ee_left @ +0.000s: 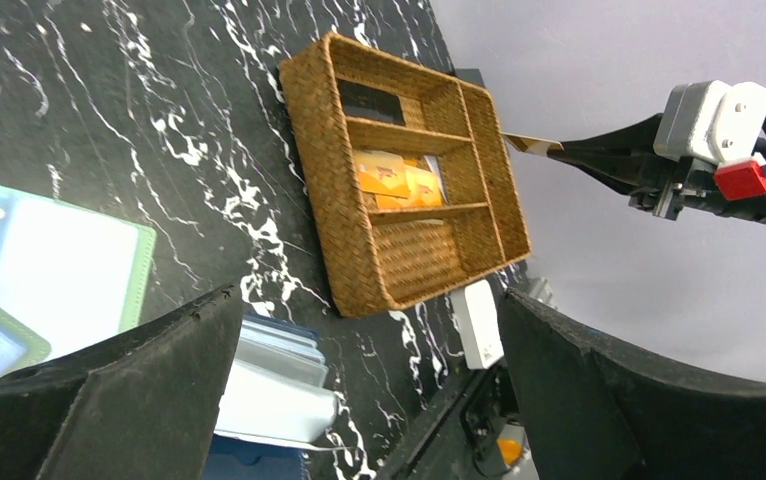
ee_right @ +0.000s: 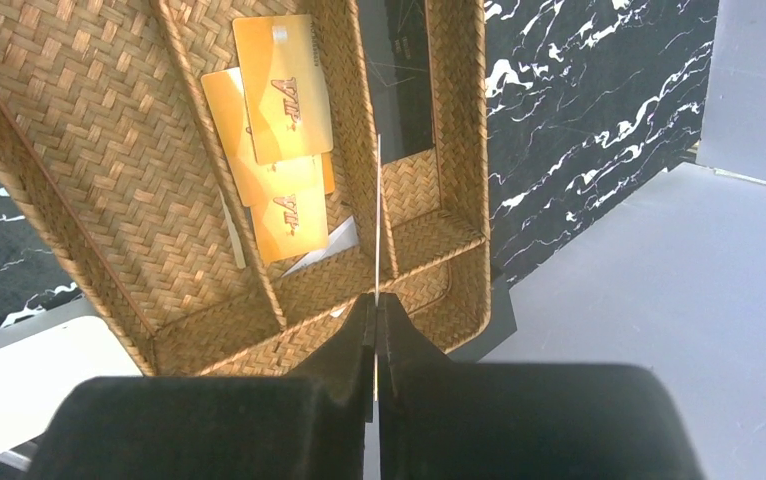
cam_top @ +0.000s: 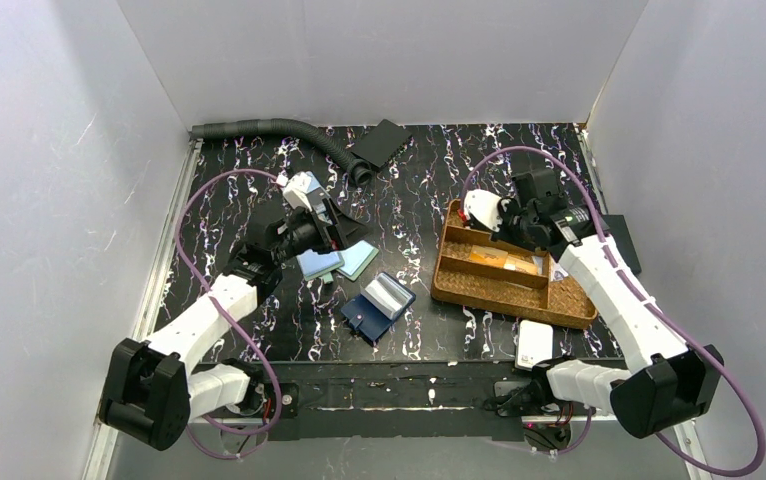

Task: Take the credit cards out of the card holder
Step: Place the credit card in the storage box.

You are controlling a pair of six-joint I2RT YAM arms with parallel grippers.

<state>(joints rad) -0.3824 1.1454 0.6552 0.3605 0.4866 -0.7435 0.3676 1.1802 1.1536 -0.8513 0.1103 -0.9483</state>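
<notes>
The card holder (cam_top: 377,307), a navy wallet with clear sleeve pages, lies open on the table; it also shows at the bottom of the left wrist view (ee_left: 274,395). A light blue card (cam_top: 319,263) and a teal-edged card (cam_top: 360,260) lie flat beside it. My left gripper (cam_top: 344,235) hovers over these cards, open and empty (ee_left: 369,400). My right gripper (cam_top: 467,222) is shut on a thin card (ee_right: 377,220), seen edge-on, and holds it above the brown woven tray (cam_top: 569,300). Orange cards (ee_right: 279,90) lie in the tray's middle compartment.
A white box (cam_top: 536,343) lies at the table's near edge by the tray. A grey ribbed hose (cam_top: 289,130) and a flat black rectangle (cam_top: 379,143) lie at the back. White walls close in three sides.
</notes>
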